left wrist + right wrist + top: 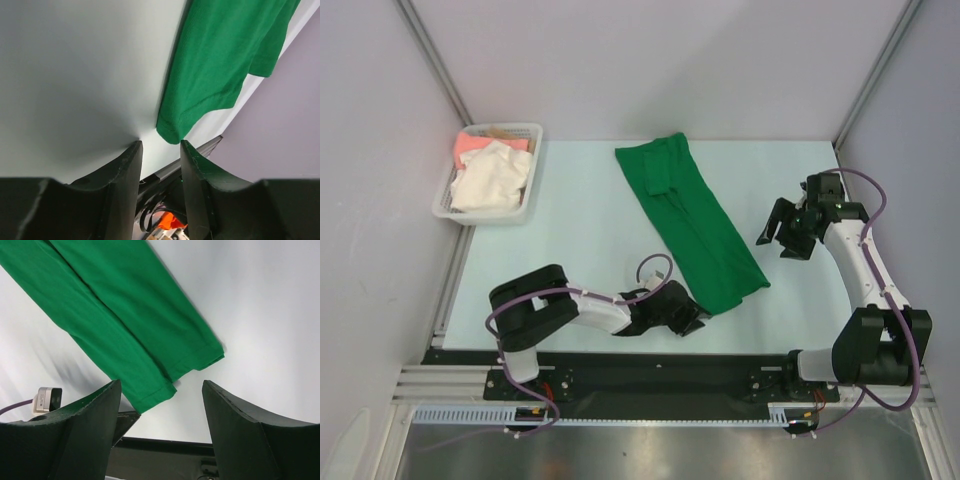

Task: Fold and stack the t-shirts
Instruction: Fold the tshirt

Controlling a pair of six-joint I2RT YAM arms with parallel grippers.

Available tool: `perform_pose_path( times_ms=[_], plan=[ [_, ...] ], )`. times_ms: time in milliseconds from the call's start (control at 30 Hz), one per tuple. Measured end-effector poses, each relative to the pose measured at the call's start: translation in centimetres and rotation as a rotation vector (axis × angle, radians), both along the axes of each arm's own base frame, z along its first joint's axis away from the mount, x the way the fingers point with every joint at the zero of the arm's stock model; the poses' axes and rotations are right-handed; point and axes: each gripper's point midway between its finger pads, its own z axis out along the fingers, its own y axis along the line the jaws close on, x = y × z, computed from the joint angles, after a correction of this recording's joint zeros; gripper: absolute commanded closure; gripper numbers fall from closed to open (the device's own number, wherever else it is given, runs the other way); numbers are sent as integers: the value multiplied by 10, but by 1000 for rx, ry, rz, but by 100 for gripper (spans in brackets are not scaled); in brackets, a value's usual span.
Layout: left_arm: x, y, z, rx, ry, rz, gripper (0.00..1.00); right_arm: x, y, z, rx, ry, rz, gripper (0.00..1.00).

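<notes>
hidden: pink t-shirt (473, 145) mostly under cream t-shirt (492, 182) in basket (534, 168) | count: 3 shirts, 2 grippers | green t-shirt (690, 225): folded strip, diagonal on table (570, 240) | left gripper (160, 146): jaws apart, empty, at its near corner | right gripper (161, 384): apart, empty

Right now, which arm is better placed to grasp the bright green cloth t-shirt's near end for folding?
Probably left. The left arm holds open jaws just short of the bright green cloth t-shirt at its near corner. The right arm hangs apart, off the shirt's right side.
</notes>
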Motion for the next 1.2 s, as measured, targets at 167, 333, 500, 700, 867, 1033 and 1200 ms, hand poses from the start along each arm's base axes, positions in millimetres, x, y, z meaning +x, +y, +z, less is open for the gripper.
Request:
perform_pose_path(
  times_ms=[167, 333, 500, 700, 867, 1033, 1200],
  plan=[
    [6, 1, 0, -16, 28, 28, 58, 0, 0, 0, -1, 0, 2, 27],
    [15, 3, -2, -29, 46, 47, 61, 0, 0, -1, -2, 2, 2, 27],
    [23, 0, -3, -39, 55, 54, 69, 0, -1, -2, -6, 5, 2, 27],
    [27, -7, -8, -39, 62, 34, 90, 0, -2, -3, -9, 9, 0, 27],
    [27, -5, -9, -50, 74, 13, 100, 0, -2, -3, -11, 8, 3, 26],
    [24, 16, -9, 7, 36, -32, 100, -4, 1, -15, -3, 27, 14, 29],
    [17, 37, -9, 77, -17, -130, 100, -26, 14, -42, 24, 107, 44, 32]
  ],
)
